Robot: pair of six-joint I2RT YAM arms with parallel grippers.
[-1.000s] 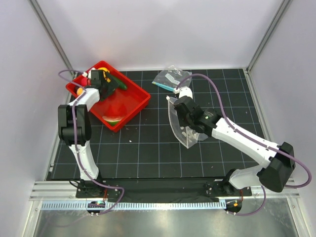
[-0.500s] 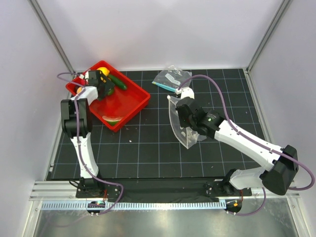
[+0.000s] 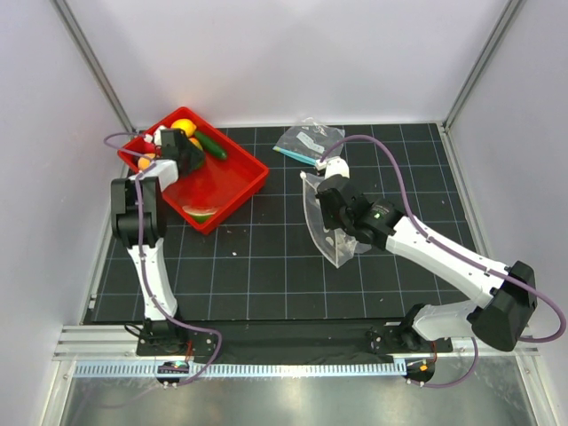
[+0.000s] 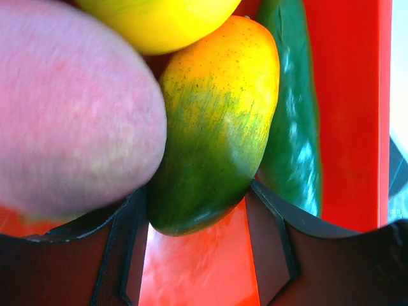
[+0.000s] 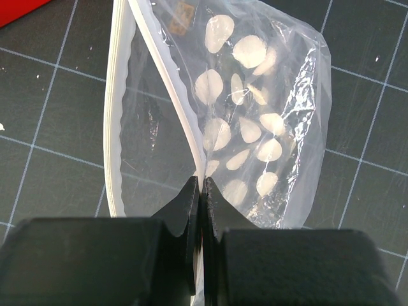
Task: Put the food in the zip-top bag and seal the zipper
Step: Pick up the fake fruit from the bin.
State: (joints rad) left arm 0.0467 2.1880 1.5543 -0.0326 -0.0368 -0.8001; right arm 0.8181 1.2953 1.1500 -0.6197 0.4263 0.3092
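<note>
The food lies in the far left corner of a red tray. In the left wrist view I see a green-yellow mango, a pink peach, a yellow fruit and a green cucumber. My left gripper is closed on the mango, its fingertips either side of the near end. My right gripper is shut on one lip of the zip-top bag, on the pale zipper. The dotted bag stands with its mouth open towards the tray.
A watermelon slice lies at the tray's near edge. A smaller clear pouch with a teal strip lies behind the bag. The enclosure's white walls stand close behind the tray and at both sides of the black grid mat.
My left gripper has moved down to the fruits in the tray's far corner. My right gripper and the bag have barely shifted.
</note>
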